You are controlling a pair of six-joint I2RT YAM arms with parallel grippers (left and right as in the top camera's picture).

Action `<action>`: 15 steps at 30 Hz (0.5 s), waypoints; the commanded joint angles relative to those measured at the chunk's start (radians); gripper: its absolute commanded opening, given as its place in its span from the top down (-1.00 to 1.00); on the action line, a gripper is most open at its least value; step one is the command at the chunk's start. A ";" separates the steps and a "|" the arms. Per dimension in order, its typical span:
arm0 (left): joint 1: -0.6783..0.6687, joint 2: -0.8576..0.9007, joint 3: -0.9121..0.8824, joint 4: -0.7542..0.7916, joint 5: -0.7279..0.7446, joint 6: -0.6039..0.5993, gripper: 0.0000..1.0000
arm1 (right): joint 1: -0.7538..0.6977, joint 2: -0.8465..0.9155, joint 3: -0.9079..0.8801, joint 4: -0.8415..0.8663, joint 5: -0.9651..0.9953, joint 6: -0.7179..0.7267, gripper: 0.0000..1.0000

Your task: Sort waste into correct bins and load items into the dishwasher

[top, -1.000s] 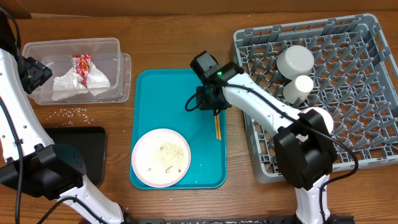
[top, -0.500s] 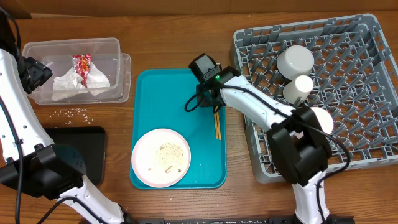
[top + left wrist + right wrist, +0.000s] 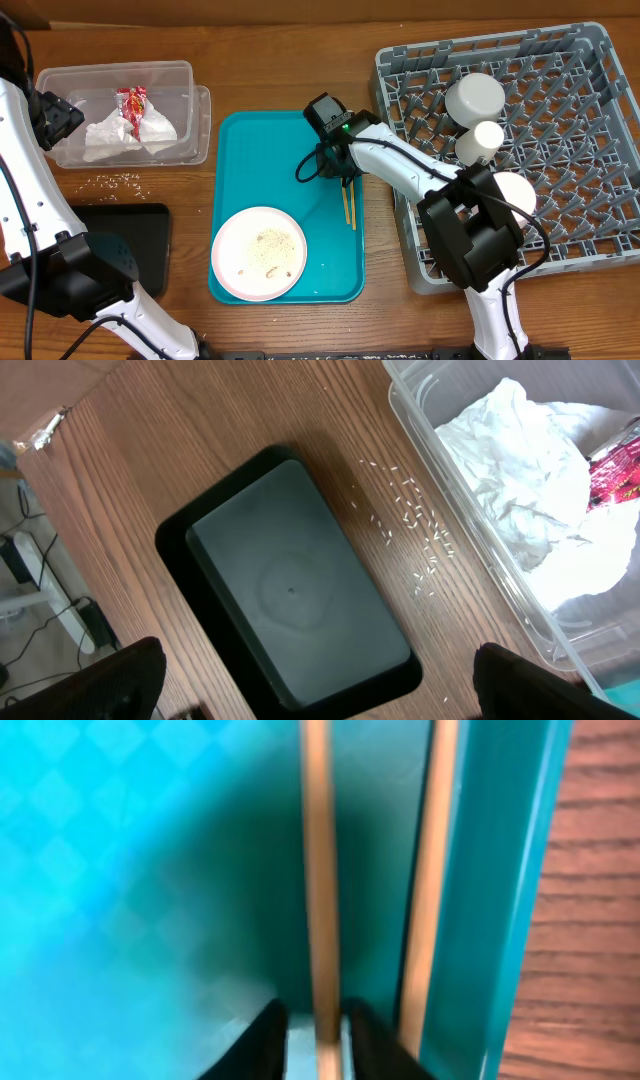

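Observation:
A pair of wooden chopsticks (image 3: 350,205) lies along the right edge of the teal tray (image 3: 250,150). My right gripper (image 3: 345,181) is down over their far end. In the right wrist view its jaws (image 3: 320,1040) have narrowed around one chopstick (image 3: 318,870), with a sliver of tray showing on each side. The other chopstick (image 3: 432,870) lies against the tray wall. A white plate (image 3: 225,250) with crumbs sits on the tray. My left gripper (image 3: 325,695) hangs wide open and empty above the black tray (image 3: 290,590).
The clear tub (image 3: 115,67) holds a crumpled napkin (image 3: 115,135) and a red wrapper (image 3: 133,103). Rice grains (image 3: 118,180) lie on the table between tub and black tray (image 3: 125,240). The grey dish rack (image 3: 560,150) at right holds white cups (image 3: 475,98).
The right gripper has shifted slightly left and nearer over the chopsticks, and its jaws have narrowed around one of them. The left arm has not moved.

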 commanded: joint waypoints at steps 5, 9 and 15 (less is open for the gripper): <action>-0.003 0.006 -0.008 0.000 0.000 0.009 -0.99 | 0.007 0.026 0.052 -0.069 -0.033 0.029 0.92; -0.003 0.006 -0.008 0.000 0.000 0.009 -1.00 | -0.014 0.010 0.159 -0.149 -0.033 0.032 0.92; -0.003 0.006 -0.008 0.000 0.000 0.009 -1.00 | -0.086 -0.036 0.348 -0.307 -0.032 -0.031 0.92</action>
